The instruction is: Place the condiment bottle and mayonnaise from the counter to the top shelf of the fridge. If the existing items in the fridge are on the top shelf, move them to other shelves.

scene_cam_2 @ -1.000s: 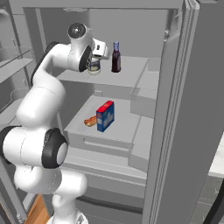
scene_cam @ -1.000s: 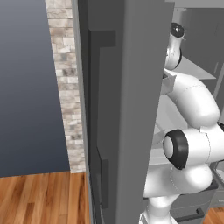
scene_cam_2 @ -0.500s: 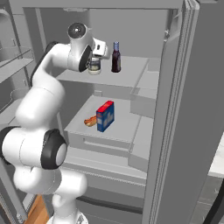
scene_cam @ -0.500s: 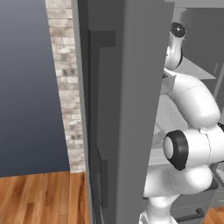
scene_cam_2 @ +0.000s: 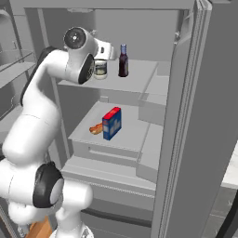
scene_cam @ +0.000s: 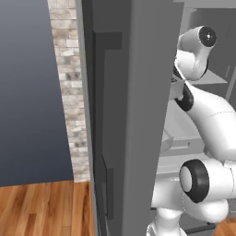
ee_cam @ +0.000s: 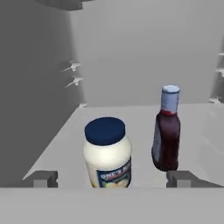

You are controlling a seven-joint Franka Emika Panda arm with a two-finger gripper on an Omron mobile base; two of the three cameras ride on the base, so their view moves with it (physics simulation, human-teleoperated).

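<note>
On the fridge's (scene_cam_2: 186, 116) top shelf (scene_cam_2: 135, 81) stands the mayonnaise (scene_cam_2: 100, 69), a squat white jar with a dark blue lid. The condiment bottle (scene_cam_2: 123, 61), dark with a pale cap, stands upright just to its right. My gripper (scene_cam_2: 100, 64) reaches in from the front. In the hand view its open jaws straddle the mayonnaise (ee_cam: 107, 153), with a gap on each side. The condiment bottle (ee_cam: 167, 131) stands beside the right fingertip (ee_cam: 179, 178). The red and blue pack (scene_cam_2: 112, 123) stands on the second shelf. A pale sliver at the right edge may be the counter (scene_cam_2: 234, 169).
A small orange item (scene_cam_2: 96, 128) lies left of the pack on the second shelf. The thick grey fridge door (scene_cam: 133, 115) stands open on the left, close to my arm. The fridge's side wall (ee_cam: 30, 87) is left of the jar, with bare shelf behind both items.
The jaws have spread a little wider around the mayonnaise. The jar, the bottle and the pack have not moved.
</note>
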